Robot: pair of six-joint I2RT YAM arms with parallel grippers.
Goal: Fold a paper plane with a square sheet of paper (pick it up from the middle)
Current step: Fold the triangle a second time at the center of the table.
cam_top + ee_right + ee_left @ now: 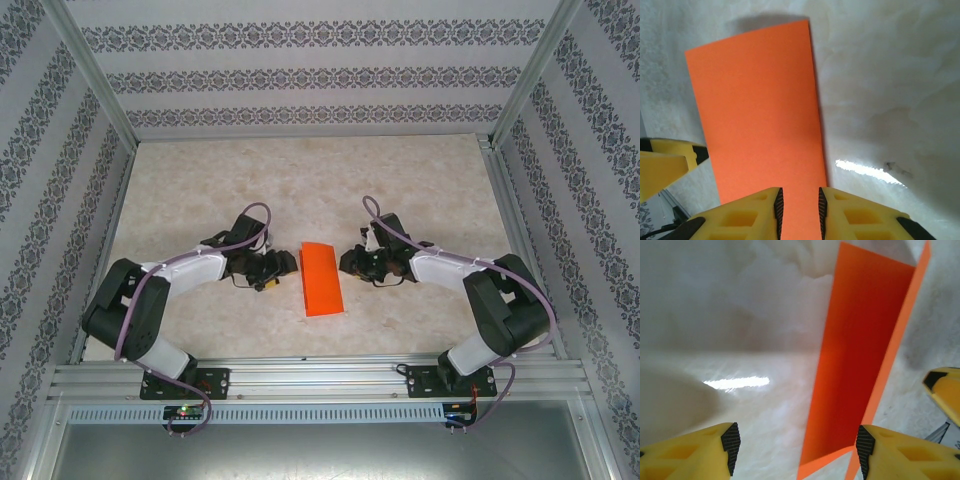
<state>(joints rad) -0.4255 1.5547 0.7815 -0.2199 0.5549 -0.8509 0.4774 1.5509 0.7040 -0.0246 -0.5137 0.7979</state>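
The right gripper, with yellow fingers and black ribbed pads, has its jaws close together with a narrow gap between them. That gap sits over the near edge of the thin, bright orange-red square sheet of paper. The paper's flat face shows through the gap, so the pads are not pinching it. The left gripper stands wide apart with nothing in it. The finger at the right of its wrist view is just beside the paper's long edge.

The paper lies folded in half as a long plain rectangle on the pale, marbled beige tabletop. It sits midway between the two grippers, which face each other low over the table from either side. From the left wrist it shows as a broad darker face with a lighter strip along one long side and the near end. Whether the layers lie flat together I cannot tell. Grey patterned walls and an aluminium frame enclose the table.
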